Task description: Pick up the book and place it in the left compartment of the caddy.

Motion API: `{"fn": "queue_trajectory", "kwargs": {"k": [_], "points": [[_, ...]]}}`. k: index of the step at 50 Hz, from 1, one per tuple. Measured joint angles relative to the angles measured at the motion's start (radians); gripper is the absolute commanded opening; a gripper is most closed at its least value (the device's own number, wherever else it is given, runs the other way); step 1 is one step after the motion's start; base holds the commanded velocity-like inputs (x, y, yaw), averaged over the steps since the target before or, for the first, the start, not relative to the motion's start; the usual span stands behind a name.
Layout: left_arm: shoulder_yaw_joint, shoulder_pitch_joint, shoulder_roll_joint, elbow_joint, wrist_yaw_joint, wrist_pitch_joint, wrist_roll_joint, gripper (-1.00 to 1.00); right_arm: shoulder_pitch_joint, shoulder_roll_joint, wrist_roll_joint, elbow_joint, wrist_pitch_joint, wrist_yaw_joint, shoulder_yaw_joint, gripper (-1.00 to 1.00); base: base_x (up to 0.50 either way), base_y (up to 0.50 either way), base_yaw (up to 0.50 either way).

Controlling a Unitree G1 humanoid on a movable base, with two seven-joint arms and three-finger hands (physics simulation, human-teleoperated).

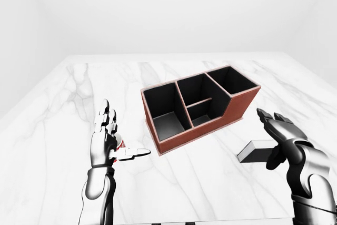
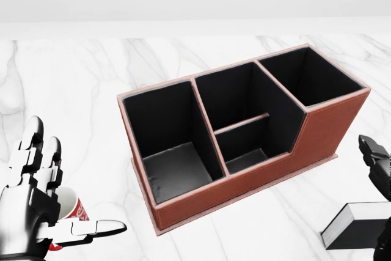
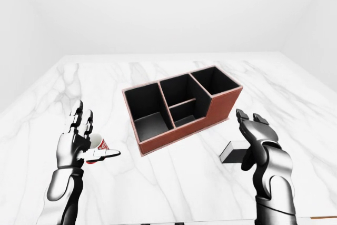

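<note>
The book [image 1: 255, 152], black-covered with a white page edge, stands upright on the marble table to the right of the caddy. My right hand [image 1: 269, 138] hovers over its right end, fingers spread and open, holding nothing. The brown caddy [image 2: 244, 183] has black-lined compartments and stands at an angle mid-table. Its large left compartment [image 2: 160, 120] holds nothing. My left hand [image 1: 120, 134] is open to the caddy's left, palm toward it, thumb stretched out.
A red and white cup [image 2: 69, 208] lies on the table right behind my left hand. The white marble table [image 1: 68, 104] spreads wide around the caddy, and its near edge [image 1: 174, 221] runs along the bottom of the left-eye view.
</note>
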Motion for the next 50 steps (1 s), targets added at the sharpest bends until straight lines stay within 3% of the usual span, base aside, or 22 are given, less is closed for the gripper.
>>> {"fn": "queue_trajectory", "kwargs": {"k": [23, 50], "points": [[0.001, -0.003, 0.0, 0.004, 0.003, -0.002, 0.001, 1.0, -0.131, -0.083, -0.181, 0.328, 0.0, 0.0, 0.078, 1.0, 0.0, 0.0, 0.0], [-0.002, 0.007, -0.001, 0.013, 0.002, -0.018, 0.003, 1.0, -0.416, -0.168, -0.148, 0.907, 0.0, -0.045, 0.239, 1.0, 0.0, 0.0, 0.0]]}}
